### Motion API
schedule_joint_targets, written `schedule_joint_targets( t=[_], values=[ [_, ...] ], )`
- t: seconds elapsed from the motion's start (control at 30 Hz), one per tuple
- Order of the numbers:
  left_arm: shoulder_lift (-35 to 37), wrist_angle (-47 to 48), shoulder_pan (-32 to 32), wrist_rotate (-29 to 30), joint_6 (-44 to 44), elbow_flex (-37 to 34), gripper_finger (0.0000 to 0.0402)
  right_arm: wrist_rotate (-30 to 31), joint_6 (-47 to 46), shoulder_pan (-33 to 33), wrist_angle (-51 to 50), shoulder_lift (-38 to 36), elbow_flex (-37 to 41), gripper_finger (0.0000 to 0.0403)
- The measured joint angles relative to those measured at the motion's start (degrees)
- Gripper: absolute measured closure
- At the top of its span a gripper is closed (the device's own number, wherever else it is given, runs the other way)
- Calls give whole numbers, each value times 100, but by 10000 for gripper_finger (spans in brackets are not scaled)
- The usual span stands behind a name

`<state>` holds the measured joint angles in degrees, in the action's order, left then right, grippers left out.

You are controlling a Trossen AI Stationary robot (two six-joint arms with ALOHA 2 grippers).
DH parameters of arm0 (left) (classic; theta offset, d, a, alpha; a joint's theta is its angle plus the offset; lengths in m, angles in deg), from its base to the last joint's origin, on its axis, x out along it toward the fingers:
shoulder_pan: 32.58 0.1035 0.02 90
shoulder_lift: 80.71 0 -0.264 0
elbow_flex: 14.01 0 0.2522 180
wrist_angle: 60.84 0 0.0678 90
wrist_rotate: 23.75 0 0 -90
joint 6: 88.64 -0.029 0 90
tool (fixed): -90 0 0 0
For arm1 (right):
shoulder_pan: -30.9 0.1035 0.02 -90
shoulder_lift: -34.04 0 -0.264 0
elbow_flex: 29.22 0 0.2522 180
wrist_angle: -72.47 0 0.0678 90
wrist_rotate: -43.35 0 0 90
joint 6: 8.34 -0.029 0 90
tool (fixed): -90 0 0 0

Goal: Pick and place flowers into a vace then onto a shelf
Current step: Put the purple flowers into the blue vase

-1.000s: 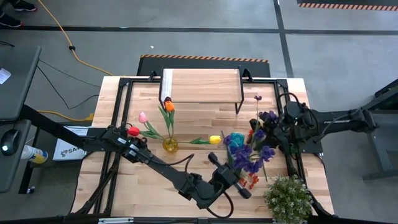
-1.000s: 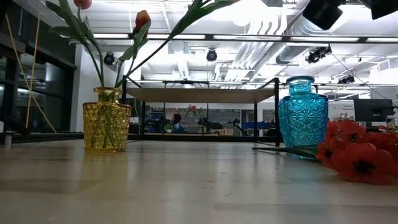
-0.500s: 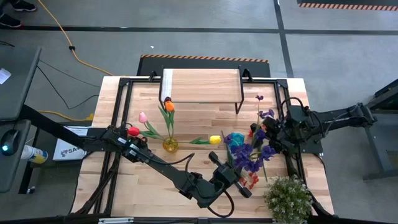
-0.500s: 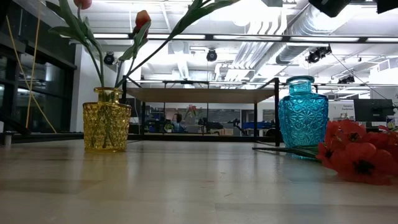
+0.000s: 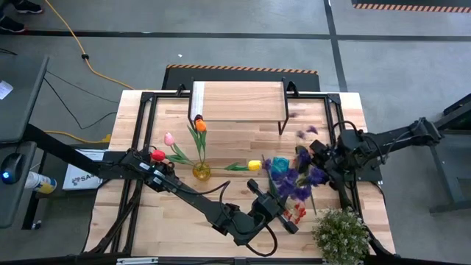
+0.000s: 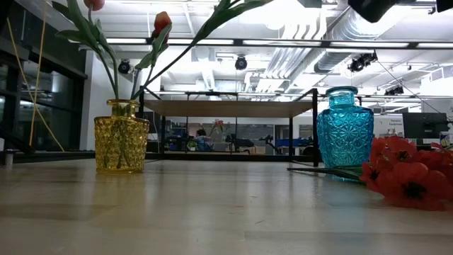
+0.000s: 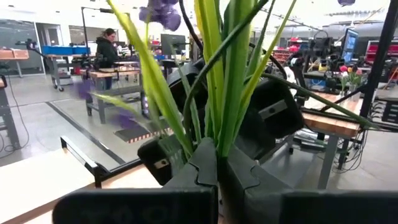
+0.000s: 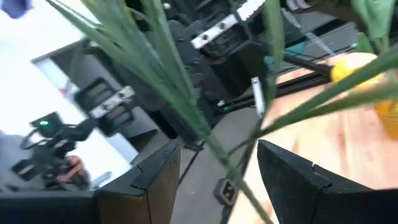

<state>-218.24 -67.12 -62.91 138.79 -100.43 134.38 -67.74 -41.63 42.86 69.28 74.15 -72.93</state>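
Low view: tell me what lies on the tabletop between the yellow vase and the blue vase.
Bare wood lies between the yellow vase and the blue vase in the low view; the shelf stands farther behind.

Only one piece of lettering can be partly read. In the high view, a white cardboard box (image 5: 79, 175) sits on the floor beside the left edge of the wooden table, and dark capitals on its top begin "SA" (the rest lies hidden under the dark left arm). No other words, brand names, numbers or signs are legible on the vases, the shelf, the arms or in the room behind.
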Motion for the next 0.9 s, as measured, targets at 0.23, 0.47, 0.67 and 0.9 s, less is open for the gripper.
schedule_joint_targets(
  t=[0.23,0.47,0.67,0.9],
  values=[
    [0,0,-4,-4,4,0,369,480,251,98,3,198,0,199],
    [0,2,28,-18,4,0,369,575,249,98,15,236,0,199],
    [0,4,107,-233,52,0,369,706,270,98,13,238,0,206],
    [0,48,111,-116,38,0,369,582,335,98,40,236,0,256]
  ],
)
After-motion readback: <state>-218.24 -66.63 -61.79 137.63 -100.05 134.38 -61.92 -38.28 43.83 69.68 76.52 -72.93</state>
